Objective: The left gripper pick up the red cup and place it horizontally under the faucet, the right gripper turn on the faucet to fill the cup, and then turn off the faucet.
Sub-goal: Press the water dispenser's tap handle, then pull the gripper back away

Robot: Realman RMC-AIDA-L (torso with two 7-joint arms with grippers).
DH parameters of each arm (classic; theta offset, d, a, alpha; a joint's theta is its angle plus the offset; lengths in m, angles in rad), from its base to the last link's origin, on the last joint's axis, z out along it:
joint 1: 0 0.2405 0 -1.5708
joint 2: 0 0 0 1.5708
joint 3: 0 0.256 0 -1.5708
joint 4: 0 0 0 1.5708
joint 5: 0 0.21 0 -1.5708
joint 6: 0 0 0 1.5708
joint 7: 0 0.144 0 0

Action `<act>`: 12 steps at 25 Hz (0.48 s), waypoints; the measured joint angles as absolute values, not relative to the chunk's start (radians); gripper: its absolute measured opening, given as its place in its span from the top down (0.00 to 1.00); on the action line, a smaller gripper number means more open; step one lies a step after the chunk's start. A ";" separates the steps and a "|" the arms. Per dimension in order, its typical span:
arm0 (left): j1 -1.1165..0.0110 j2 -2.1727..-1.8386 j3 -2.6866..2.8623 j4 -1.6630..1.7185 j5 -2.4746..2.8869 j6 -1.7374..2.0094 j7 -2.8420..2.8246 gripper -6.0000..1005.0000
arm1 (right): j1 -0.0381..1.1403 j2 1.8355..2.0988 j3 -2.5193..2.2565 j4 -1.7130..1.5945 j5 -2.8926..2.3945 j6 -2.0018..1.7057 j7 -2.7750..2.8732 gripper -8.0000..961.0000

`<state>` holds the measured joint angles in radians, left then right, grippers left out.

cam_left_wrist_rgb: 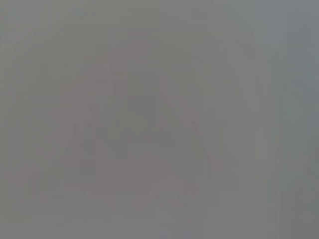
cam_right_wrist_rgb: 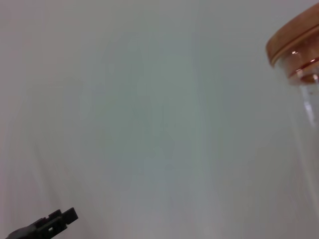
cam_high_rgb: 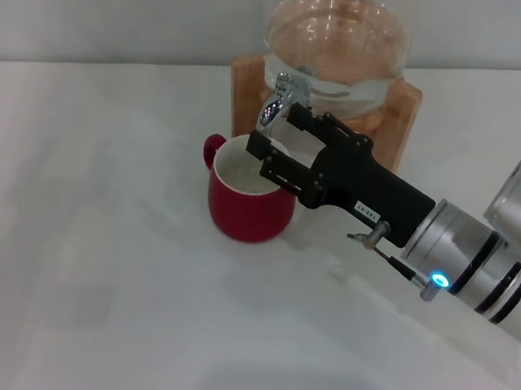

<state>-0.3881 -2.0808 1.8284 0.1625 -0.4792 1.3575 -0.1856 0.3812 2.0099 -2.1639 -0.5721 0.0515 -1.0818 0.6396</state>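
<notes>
Reaching over the upright red cup, right tool spread open beside the faucet, gripping nothing.

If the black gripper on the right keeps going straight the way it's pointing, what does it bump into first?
Probably the faucet: the right gripper points at it, fingertips right beside it above the red cup. Depth is hard to judge.

A white table, plain and smooth. Near the far edge, about the middle, a wooden stand holding a clear glass jar. Just in front of the stand, a red cup, upright on the table, white inside, small handle turned toward the table's left side. Nothing else lying on the table.
</notes>
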 joint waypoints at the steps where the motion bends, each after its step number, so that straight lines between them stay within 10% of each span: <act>1: -0.388 -2.081 1.828 0.163 -0.479 1.358 -0.186 0.32 | 0.380 2.010 -2.162 -0.572 0.051 -1.082 0.640 0.18; 12: -0.389 -2.082 1.828 0.163 -0.477 1.358 -0.186 0.32 | 0.377 2.009 -2.158 -0.572 0.051 -1.083 0.640 0.18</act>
<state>-0.3892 -2.0816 1.8284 0.1626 -0.4769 1.3576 -0.1856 0.3773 2.0095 -2.1577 -0.5721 0.0506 -1.0829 0.6396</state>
